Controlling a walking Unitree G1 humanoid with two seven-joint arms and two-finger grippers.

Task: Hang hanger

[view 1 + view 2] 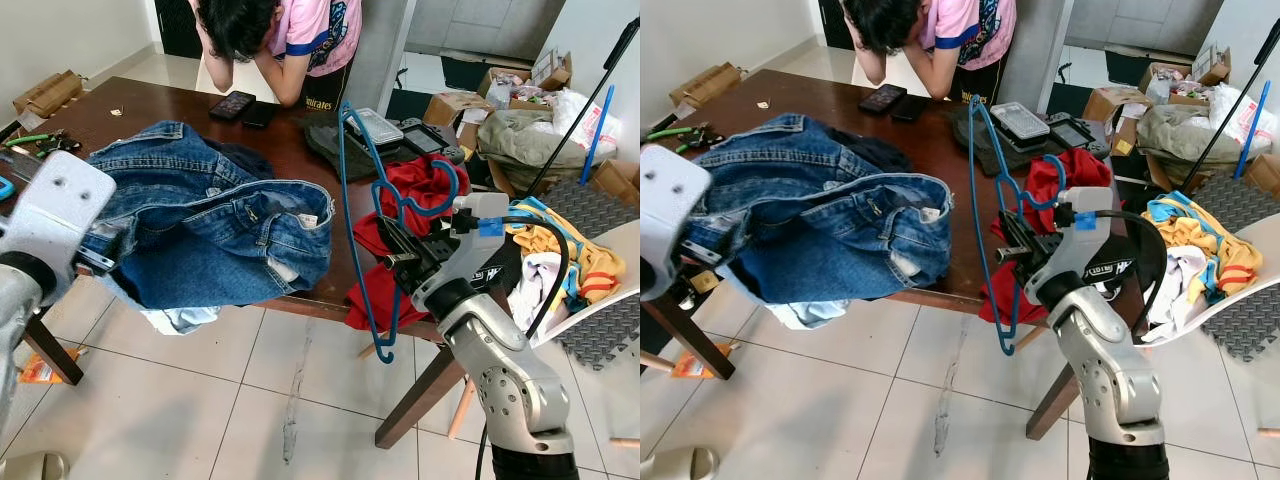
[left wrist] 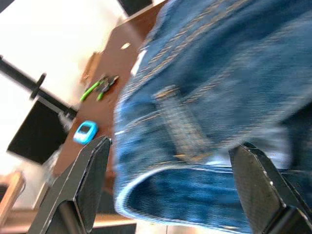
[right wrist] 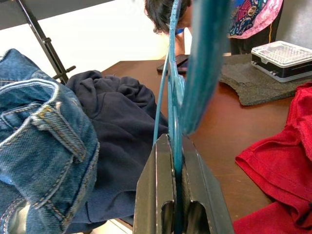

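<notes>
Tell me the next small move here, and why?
Probably ease the left tool forward onto the jeans waistband: its fingers stand open around the denim edge without gripping it, while the right tool already clamps the blue hanger upright beside the jeans.

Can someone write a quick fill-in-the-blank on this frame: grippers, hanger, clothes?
1. The right gripper is shut on the thin ____ wire hanger.
2. The left gripper has its fingers ____, with the blue denim jeans between them.
3. The red cloth garment lies on the dark brown wooden ____.
4. Beside the jeans in the right wrist view lies a dark ____ crumpled garment.

Missing words: blue; open; table; navy
</notes>
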